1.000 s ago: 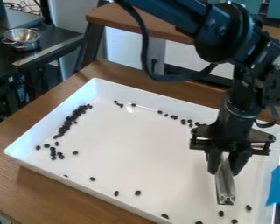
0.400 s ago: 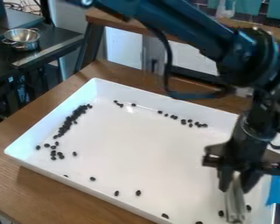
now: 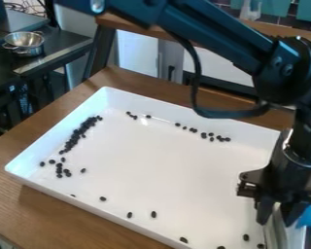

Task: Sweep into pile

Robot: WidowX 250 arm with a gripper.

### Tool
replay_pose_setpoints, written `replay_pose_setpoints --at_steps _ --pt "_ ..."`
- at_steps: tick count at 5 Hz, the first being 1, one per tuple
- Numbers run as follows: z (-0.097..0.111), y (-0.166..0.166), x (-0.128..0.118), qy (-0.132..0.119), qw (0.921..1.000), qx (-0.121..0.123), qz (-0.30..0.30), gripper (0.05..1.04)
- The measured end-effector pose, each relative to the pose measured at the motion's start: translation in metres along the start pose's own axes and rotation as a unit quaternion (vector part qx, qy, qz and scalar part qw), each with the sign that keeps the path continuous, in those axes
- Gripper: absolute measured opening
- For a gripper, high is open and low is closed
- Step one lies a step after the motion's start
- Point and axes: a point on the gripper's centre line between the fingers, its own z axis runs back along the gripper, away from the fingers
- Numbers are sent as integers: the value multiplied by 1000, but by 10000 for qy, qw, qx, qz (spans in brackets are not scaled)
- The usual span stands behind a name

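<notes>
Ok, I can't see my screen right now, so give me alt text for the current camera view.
A black two-finger gripper holds a silver-grey metal bar at the lower right of a shallow white tray. Small black bean-like pieces lie mostly along the tray's left side, others scattered near its upper and lower edges.

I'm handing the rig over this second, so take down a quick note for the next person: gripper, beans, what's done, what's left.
Gripper: closed on a metal bar, at the tray's right side in the camera view.
Beans: a dense band along the left side of the white tray, a loose cluster just nearer the camera, a broken line along the far side, and strays along the near side.
Done: the band is bunched, but there is no single pile.
Left: sweep the cluster, line and strays together, probably into the band.
</notes>
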Motion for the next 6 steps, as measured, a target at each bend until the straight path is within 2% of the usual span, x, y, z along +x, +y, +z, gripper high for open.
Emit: replay_pose_setpoints --at_steps 3,4,5,6 --pt "-18 13 -3 -241 9994 164 -179 364" --pt "-21 32 0 -226 9986 383 -295 364" --pt "-20 74 2 -1 9968 707 -380 364" --pt "-18 113 7 109 9955 868 -369 364"
